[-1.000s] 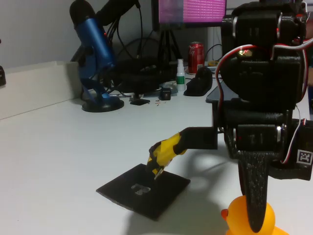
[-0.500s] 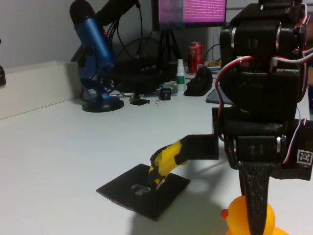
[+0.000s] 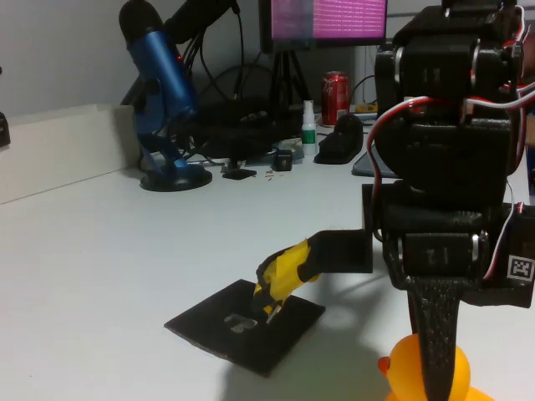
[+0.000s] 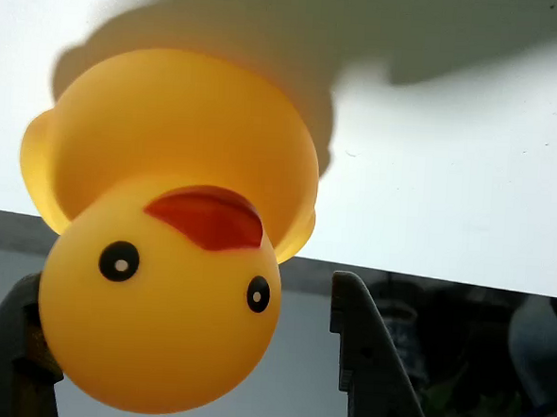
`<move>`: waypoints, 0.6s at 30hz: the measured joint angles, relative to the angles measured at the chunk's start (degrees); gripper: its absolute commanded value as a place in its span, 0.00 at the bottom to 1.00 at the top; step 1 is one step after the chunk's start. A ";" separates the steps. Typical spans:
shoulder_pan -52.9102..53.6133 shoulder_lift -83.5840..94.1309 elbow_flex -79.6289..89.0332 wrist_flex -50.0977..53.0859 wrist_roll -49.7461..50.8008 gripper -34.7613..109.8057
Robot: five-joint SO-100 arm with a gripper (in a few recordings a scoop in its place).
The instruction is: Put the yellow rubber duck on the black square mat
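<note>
The yellow rubber duck [image 3: 425, 374] is seen at the bottom right edge of the fixed view, resting on the white table [image 3: 100, 276], with its orange beak pointing left. It is partly hidden by a black finger [image 3: 436, 334] of the arm that comes down in front of it. In the wrist view the duck [image 4: 163, 239] appears upside down, its head placed between the two dark fingers [image 4: 368, 365] of the gripper [image 4: 175, 353]. The jaws are held spread around the head: the left finger in that view is seen right at the head's edge, while a clear gap is left between the head and the right finger. Whether the left finger is touching the duck cannot be told.

The black square mat [image 3: 245, 324] is laid flat on the table to the left of the duck in the fixed view, apart from it, with a faint grey mark at its centre. A yellow-and-black part [image 3: 282, 273] of the arm is held with its tip over the middle of the mat.

Behind, a blue microphone [image 3: 163, 100] and a red can [image 3: 335, 96] are seen.
</note>
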 measured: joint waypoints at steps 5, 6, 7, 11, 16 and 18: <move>0.00 0.00 0.00 0.00 0.00 0.46; 0.00 0.00 0.00 0.00 0.00 0.46; 0.00 0.00 0.00 0.00 0.00 0.45; 0.00 0.00 0.00 0.00 0.00 0.40; 0.00 0.00 0.00 0.00 0.00 0.37; 0.00 0.00 0.00 0.00 0.00 0.37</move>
